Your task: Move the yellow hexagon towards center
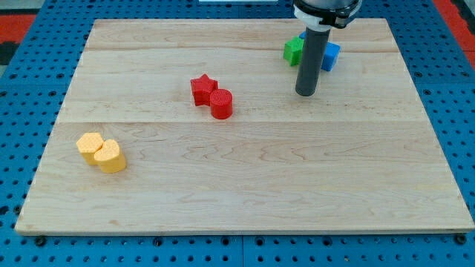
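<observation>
The yellow hexagon (89,146) lies near the board's left edge, low in the view. A second yellow block (110,156), rounded in shape, touches it on its lower right. My tip (306,94) rests on the board at the upper right, far from both yellow blocks. A red star (202,88) and a red cylinder (221,103) sit touching each other left of my tip, near the middle top of the board.
A green block (294,50) and a blue block (330,55) sit behind the rod at the view's top right, partly hidden by it. The wooden board (245,193) lies on a blue perforated table.
</observation>
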Available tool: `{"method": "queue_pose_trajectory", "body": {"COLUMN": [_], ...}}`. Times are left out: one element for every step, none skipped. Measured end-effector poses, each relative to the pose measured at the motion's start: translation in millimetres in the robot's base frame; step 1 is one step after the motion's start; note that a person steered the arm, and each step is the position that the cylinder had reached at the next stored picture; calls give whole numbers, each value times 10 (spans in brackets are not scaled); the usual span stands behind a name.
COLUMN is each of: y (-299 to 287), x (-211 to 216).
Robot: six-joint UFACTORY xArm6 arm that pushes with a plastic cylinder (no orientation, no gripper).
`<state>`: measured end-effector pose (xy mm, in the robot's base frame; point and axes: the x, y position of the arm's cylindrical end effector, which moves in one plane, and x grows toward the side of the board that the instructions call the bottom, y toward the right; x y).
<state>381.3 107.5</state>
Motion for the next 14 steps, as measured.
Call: {"method": "queue_pose_trajectory", "body": {"y": [-69, -302, -781, -1466, -1626, -2231, -2032, -3059, -3710, -3596, -3071, -2562, -2708, -2730], "x": [-58, -185, -199, -323, -251, -164, 110, 131, 520, 1268, 1374, 988, 824, 1086]}}
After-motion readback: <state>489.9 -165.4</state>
